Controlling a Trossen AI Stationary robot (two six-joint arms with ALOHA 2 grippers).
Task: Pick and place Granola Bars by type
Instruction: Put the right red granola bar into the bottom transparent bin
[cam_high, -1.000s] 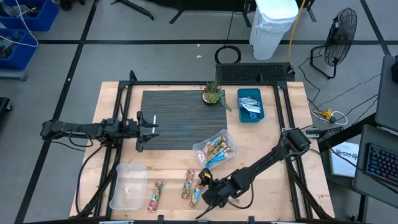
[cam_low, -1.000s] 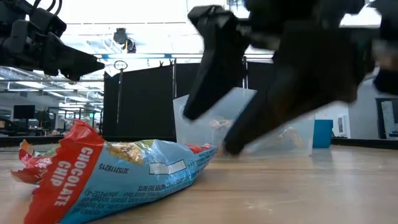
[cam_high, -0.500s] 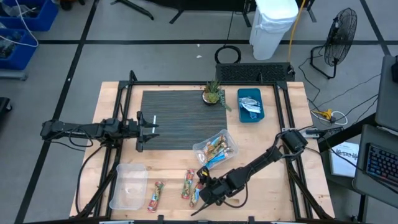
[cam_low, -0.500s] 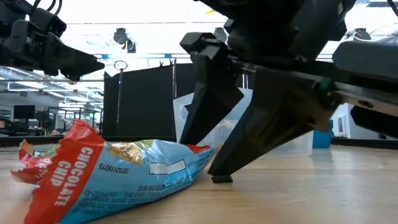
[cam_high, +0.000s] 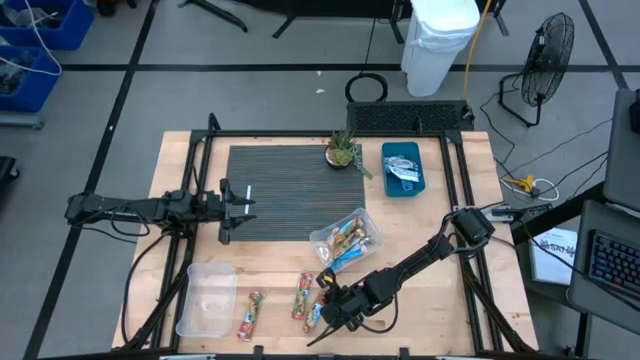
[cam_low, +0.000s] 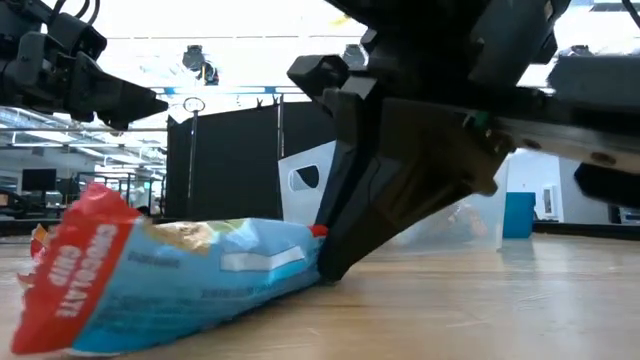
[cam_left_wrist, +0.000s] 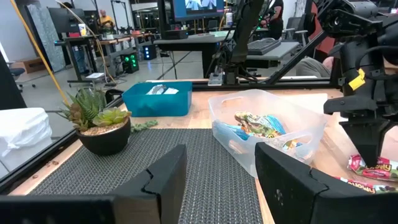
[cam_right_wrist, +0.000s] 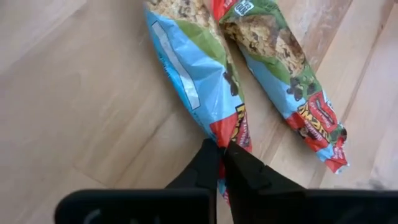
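Three granola bars lie on the wood near the table's front edge: one red-green (cam_high: 250, 316), one orange-green (cam_high: 302, 296) and a light-blue one with red ends (cam_high: 315, 317). My right gripper (cam_high: 325, 304) is shut on the blue bar (cam_right_wrist: 193, 68), beside the orange-green bar (cam_right_wrist: 280, 81). More bars fill a clear tub (cam_high: 347, 240). Silvery ones lie in a blue bin (cam_high: 403, 167). My left gripper (cam_high: 243, 200) waits open over the mat's left edge, pointing level. My right gripper pinches the blue bar's red end (cam_right_wrist: 231, 138), the one nearest the arm, between its two fingertips (cam_low: 335, 262). The fingers slant down from the table's right, roughly along the bar. The bar lies on the table, its far end (cam_low: 70, 270) slightly turned up.
An empty clear tub (cam_high: 205, 298) stands at the front left. A small potted plant (cam_high: 343, 150) sits at the far edge of the dark ribbed mat (cam_high: 290, 190). A black frame rail (cam_high: 455, 180) runs round the table.
My right gripper has sunk a little toward the blue bar and shut on its near end. The bar has rolled about its length, so its printed face has turned, and its far red end has lifted slightly.
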